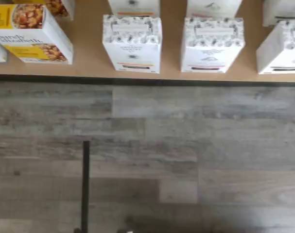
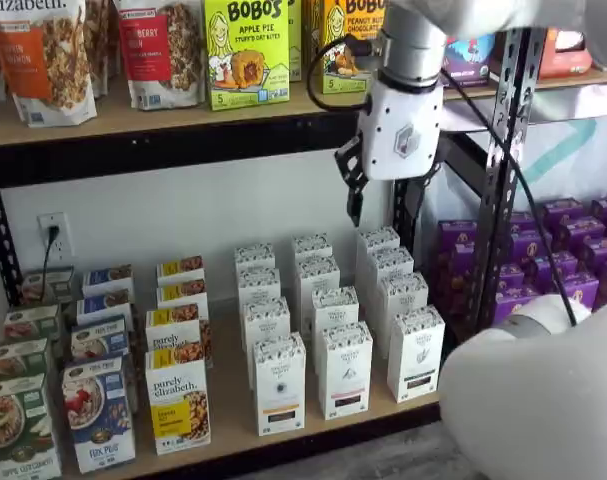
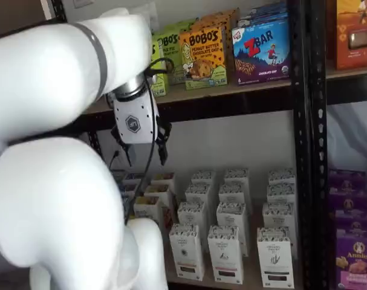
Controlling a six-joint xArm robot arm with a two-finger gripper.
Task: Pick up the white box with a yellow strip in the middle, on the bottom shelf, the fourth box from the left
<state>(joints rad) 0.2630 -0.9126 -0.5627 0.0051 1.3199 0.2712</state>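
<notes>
Black-fingered tool (image 3: 144, 158) hangs high in front of the shelving, about level with the upper shelf's rail. Fingers are spread with a clear gap and nothing is between them.

The wrist view looks mostly at grey plank floor (image 1: 186, 160), so the tool sits out ahead of the bottom shelf (image 2: 233, 425), not over it.

Well below, the white box (image 2: 280, 383) stands at the front edge of the bottom shelf. It heads the white column just beside the purely elizabeth box (image 2: 178, 405). It is upright with its long axis vertical, patterned band on top and the yellow-orange strip low on the front. The strip shows plainest in the wrist view (image 1: 132, 44).

From the tool, the box lies down, inward past the front rail (image 1: 147, 81), and a little toward the purely elizabeth side.

The next carton (image 2: 345, 368) along carries a darker strip, so it's an easy mix-up. Same-shaped cartons queue behind toward the back wall.

My read: drop, shift sideways, then go in. Only the one arm is there.
</notes>
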